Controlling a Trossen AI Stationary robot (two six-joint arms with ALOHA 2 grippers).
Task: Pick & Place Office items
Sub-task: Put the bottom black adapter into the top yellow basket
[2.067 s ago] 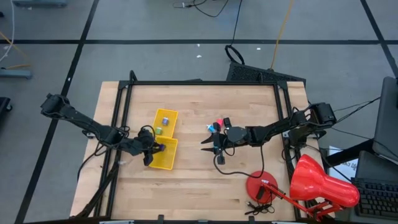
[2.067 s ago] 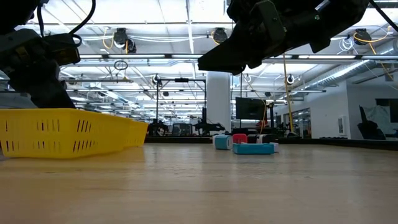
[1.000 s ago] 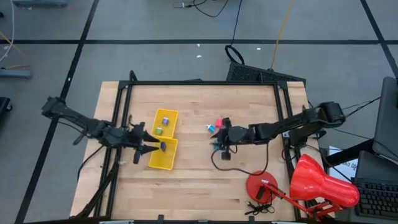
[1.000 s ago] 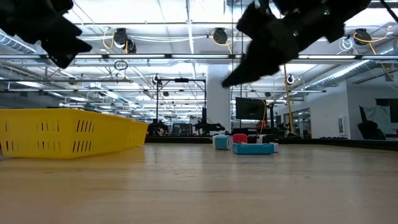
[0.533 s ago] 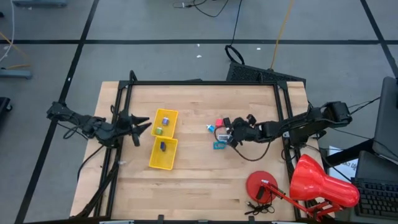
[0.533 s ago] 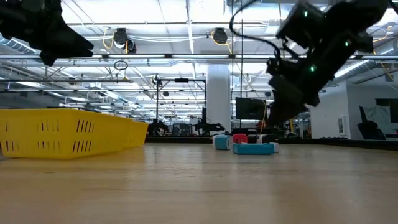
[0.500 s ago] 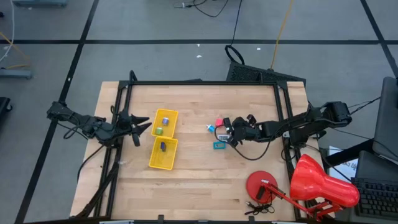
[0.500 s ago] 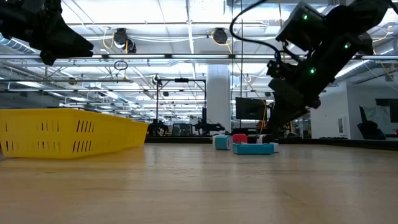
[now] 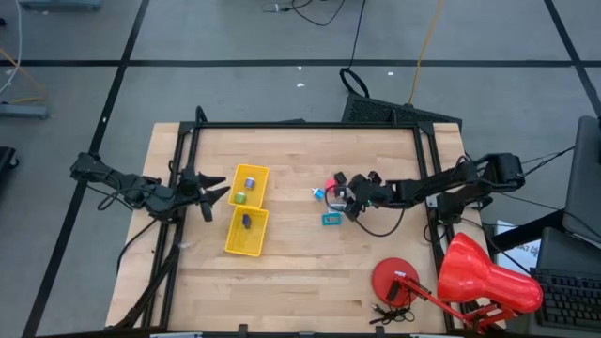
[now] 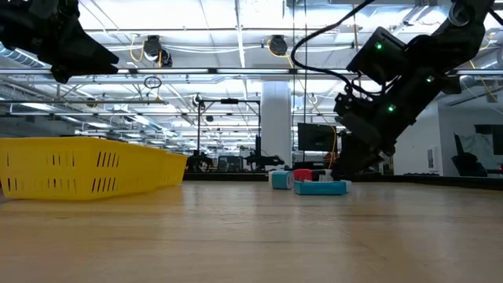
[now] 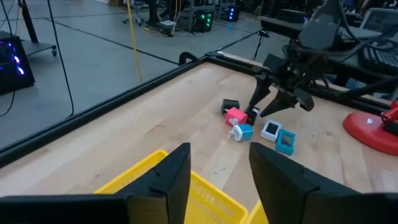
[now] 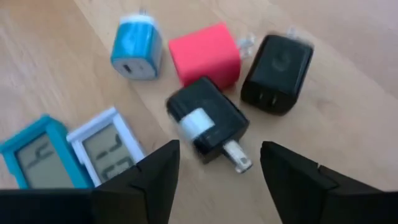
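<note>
Now lining up my right gripper [image 12: 214,165], wide open and empty, over the cluster at mid-frame.
Next, I judge, close on the black charger with the white band [image 12: 208,124]; my left gripper [image 11: 217,171] waits open by the yellow tray [image 9: 246,231].

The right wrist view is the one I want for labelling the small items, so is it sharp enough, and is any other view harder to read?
Right wrist view: slight motion blur, yet the pink-red block, blue-and-white plug and two black adapters read clearly. Low view: the right gripper is a dark silhouette against bright ceiling lights. High view: even light, items tiny.
</note>
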